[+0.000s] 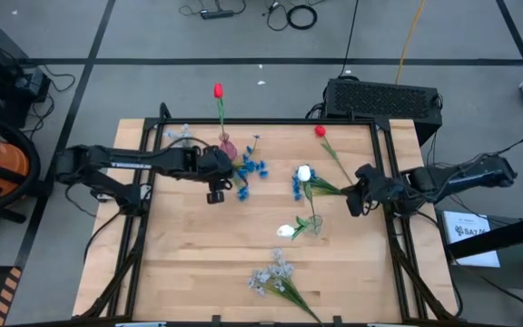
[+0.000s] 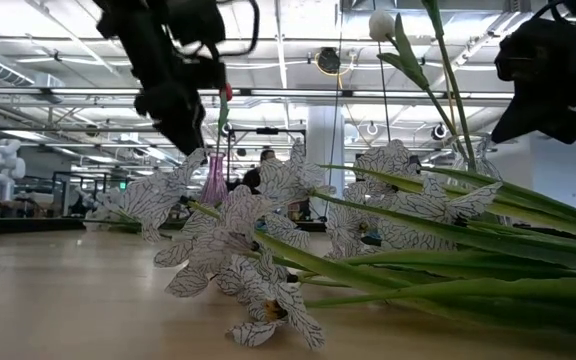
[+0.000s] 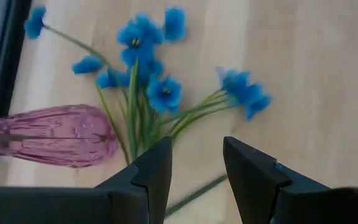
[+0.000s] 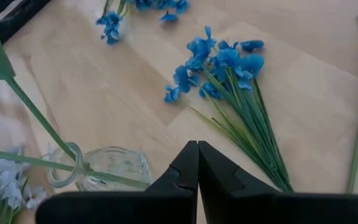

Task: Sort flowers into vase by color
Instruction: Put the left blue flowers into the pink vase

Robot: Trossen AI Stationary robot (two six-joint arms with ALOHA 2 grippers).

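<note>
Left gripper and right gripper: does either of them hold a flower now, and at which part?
Neither holds anything. The left gripper is open above the stems of a blue spray; the right gripper is shut, with nothing between its fingers.

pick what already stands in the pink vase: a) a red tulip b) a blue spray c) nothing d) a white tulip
a, in the high view a red tulip rises on its stem from the pink vase, while the blue spray lies on the table beside it.
</note>
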